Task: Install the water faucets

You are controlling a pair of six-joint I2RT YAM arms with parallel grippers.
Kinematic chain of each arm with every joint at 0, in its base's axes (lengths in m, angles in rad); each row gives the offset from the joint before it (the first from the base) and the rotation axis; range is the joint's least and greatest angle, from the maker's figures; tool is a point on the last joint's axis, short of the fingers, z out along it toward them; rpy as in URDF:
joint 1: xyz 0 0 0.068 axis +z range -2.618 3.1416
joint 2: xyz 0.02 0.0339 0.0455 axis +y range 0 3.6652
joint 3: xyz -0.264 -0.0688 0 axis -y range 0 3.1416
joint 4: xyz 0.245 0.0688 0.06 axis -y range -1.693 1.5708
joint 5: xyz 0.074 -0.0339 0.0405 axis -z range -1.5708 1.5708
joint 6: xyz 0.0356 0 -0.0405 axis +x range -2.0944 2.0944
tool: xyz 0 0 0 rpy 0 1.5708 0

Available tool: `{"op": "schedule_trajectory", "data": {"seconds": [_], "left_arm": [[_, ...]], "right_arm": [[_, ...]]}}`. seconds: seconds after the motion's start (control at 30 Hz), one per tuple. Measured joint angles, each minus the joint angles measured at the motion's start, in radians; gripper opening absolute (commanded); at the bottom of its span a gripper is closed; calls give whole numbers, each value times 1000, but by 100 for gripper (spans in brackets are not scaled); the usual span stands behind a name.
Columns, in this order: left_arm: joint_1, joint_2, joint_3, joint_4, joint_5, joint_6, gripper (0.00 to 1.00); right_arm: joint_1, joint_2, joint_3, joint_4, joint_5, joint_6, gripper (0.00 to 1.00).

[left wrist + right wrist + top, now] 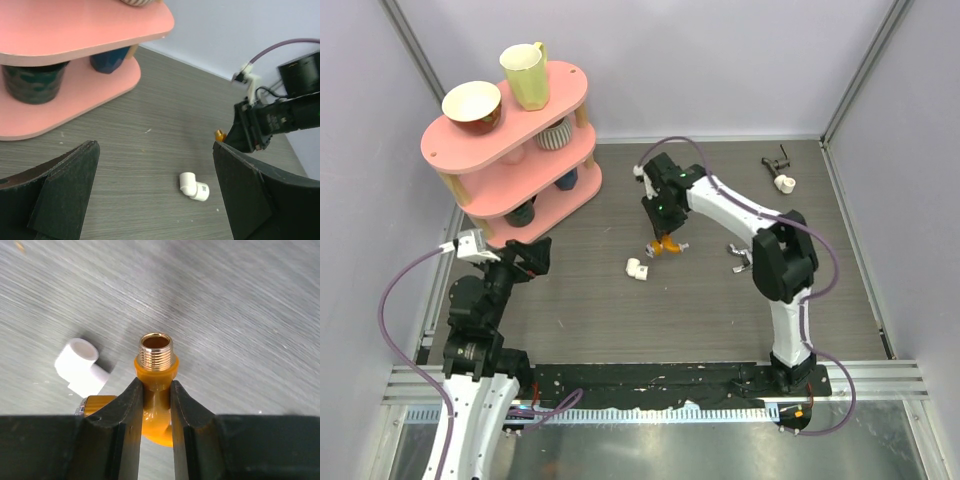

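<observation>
The orange tap points its brass threaded end away from the wrist, and my right gripper is shut on its body, both fingers pressing its sides. From above, this gripper reaches down at mid-table with the tap at its tips. The white elbow fitting lies on the table just left of the tap, free. In the left wrist view the fitting lies ahead between the wide-apart fingers of my left gripper, which is open and holds nothing.
A pink three-tier shelf with cups and bowls stands at the back left. A small silver tap piece lies right of the right gripper. A dark tap piece with a white end sits at the back right, near the wall.
</observation>
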Motion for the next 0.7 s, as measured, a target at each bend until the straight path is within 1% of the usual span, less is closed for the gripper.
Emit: {"op": "schedule_trajectory", "data": {"seconds": [0.13,0.2,0.3,0.4,0.53,0.7], "left_arm": [[-4,92,0,71,52,-62,100],[-4,140,0,118,77,-100,100],[-5,218,8,179,112,-143,100],[-20,303,25,225,140,-180,100],[-122,416,61,290,137,-204,100],[-302,560,95,404,98,-219,100]], "right_arm": [[-23,-155,-37,43,38,154,1],[-35,-252,-80,95,65,257,1],[-53,-383,-159,157,95,397,1],[-66,-512,-274,241,127,539,1],[-66,-645,-413,319,179,715,1],[-66,-726,-503,357,233,878,1]]}}
